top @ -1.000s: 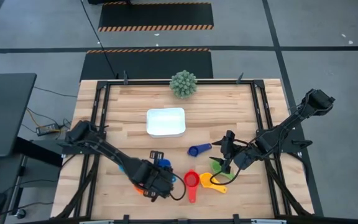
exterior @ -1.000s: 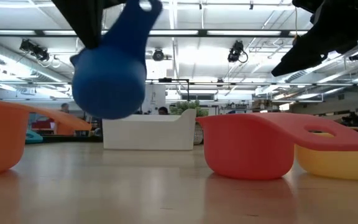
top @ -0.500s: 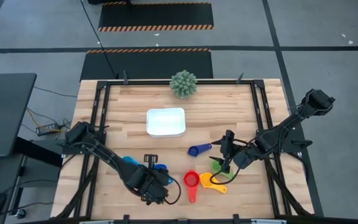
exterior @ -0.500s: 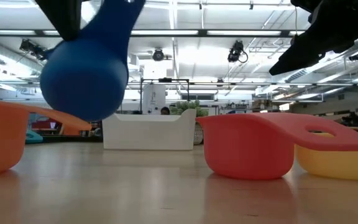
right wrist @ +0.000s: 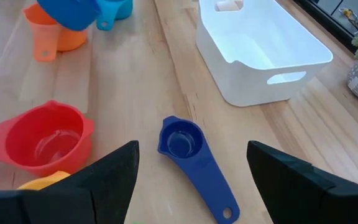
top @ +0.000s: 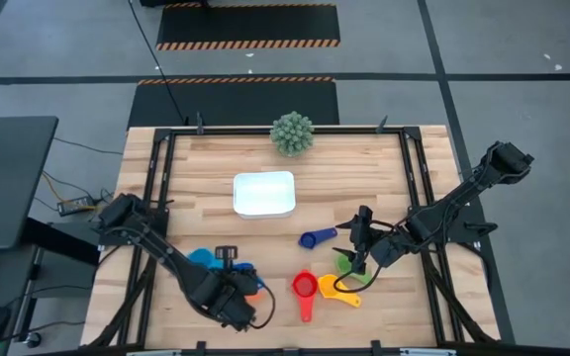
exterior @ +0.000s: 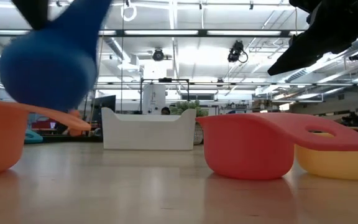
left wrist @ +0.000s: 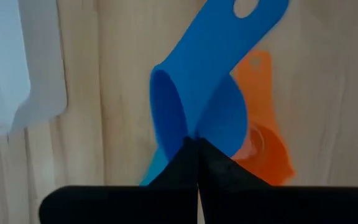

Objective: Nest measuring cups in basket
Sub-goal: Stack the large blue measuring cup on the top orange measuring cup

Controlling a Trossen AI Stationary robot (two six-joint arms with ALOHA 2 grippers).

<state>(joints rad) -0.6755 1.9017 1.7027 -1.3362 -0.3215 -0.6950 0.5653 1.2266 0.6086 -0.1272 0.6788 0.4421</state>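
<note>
— Blue plastic sits pinched between the closed fingers [left wrist: 197,163] of the left gripper [top: 228,297]: a blue measuring cup [left wrist: 197,106] gripped at its bowl rim and lifted clear of the wood, handle pointing away from the wrist. Where is that?

— Near-left part of the table [top: 196,168]. The orange cup [top: 253,288] and a light blue cup [top: 202,259] lie right beneath and beside the lifted one.

— And the other arm?

— The right gripper [right wrist: 188,168] hovers at the right, fingers spread wide, holding nothing. A dark blue cup [right wrist: 182,142] rests on the table just ahead of it; a red cup [right wrist: 45,138] and a yellow cup [top: 339,292] lie nearer, and a green cup [top: 348,263] is just under that arm.

— The basket?

— The white basket [top: 263,194] stands at mid-table, toward the far side, well apart from the lifted cup and seemingly holding no cups yet. A green ball plant [top: 292,133] sits beyond it at the far edge.

— What could go wrong?

— The grip is on a thin rim, so the cup may pivot or slip during the carry. Released tilted, it might land on its side and leave the next cup nothing to nest into.
</note>
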